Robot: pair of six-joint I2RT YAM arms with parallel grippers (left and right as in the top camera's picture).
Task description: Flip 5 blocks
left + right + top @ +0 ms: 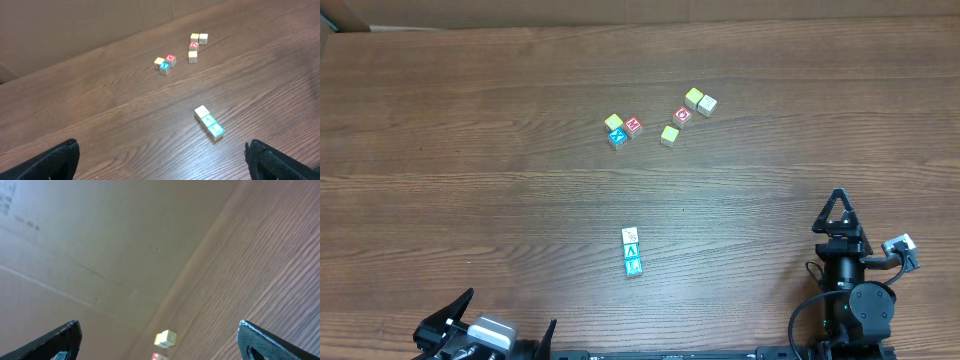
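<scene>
My left gripper (511,308) sits wide open with nothing in it; my right gripper (837,210) is spread just as wide and empty too. Ahead of the left one, slightly to its right, three blocks (632,251) lie touching in a row, one white and two teal. Well beyond them the far blocks (669,134) sit in two loose groups with yellow, red, blue and pale faces, ahead and left of the right gripper
</scene>
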